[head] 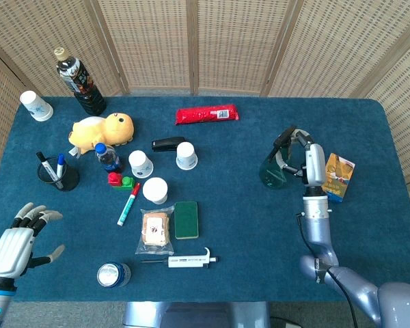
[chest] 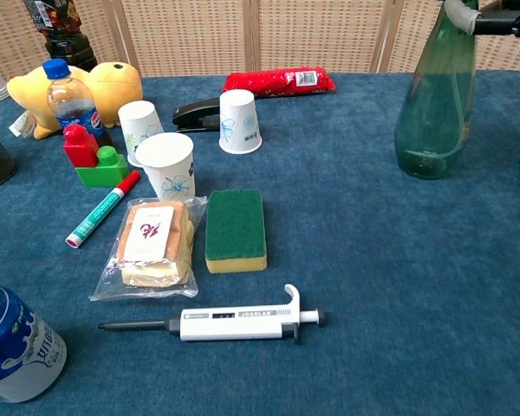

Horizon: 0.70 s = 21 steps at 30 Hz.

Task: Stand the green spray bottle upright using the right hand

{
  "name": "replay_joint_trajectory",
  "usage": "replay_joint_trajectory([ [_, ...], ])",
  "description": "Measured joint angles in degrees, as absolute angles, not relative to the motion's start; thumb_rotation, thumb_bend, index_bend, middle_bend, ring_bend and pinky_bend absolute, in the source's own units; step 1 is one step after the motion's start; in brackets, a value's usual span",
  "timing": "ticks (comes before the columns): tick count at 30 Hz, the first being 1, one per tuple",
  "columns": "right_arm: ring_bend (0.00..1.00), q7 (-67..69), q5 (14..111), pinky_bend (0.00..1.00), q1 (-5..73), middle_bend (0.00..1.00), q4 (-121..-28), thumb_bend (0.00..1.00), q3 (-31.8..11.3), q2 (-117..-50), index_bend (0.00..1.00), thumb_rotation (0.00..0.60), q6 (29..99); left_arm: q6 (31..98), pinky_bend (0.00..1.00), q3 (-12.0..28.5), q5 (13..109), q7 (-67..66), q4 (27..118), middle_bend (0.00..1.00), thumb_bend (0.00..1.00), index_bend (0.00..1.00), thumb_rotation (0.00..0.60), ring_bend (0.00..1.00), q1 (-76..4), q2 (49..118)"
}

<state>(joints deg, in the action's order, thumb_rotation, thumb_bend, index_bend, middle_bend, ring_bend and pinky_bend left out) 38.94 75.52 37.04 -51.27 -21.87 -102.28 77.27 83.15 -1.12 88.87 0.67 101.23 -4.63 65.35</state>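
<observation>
Green spray bottle upright on counter, right side; release pending.

Head view: right hand grips the trigger head of the green spray bottle; left hand idle, fingers spread, holding nothing. Chest view: translucent green plastic body, flared base apparently flat on the napped blue counter. Advice: confirm base seats fully, then loosen fingers slowly without nudging the tall, narrow neck.
</observation>
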Motion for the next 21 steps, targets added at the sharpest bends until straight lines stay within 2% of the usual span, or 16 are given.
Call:
replay_joint_trajectory([
  [14,0.21,40.39,76.11,0.3,36.78,0.37,-54.37,0.45,-21.67,-99.69,0.32,0.594,75.4,83.51,0.04,-1.08,89.18,0.72,101.31,0.3,0.28,0.28,0.6,0.19,-4.62,65.34],
  [17,0.2,40.31,76.17,0.28,36.78,0.36,-55.06,0.44,-21.59,-99.14,0.29,0.564,74.89,83.53,0.04,-1.09,89.24,0.73,101.31,0.3,0.28,0.28,0.6,0.19,-4.63,65.36],
  [21,0.19,40.11,76.14,0.26,36.83,0.36,-55.72,0.41,-21.63,-98.59,0.28,0.489,74.41,83.56,0.04,-1.08,89.3,0.79,101.21,0.3,0.28,0.28,0.6,0.19,-4.64,65.43],
])
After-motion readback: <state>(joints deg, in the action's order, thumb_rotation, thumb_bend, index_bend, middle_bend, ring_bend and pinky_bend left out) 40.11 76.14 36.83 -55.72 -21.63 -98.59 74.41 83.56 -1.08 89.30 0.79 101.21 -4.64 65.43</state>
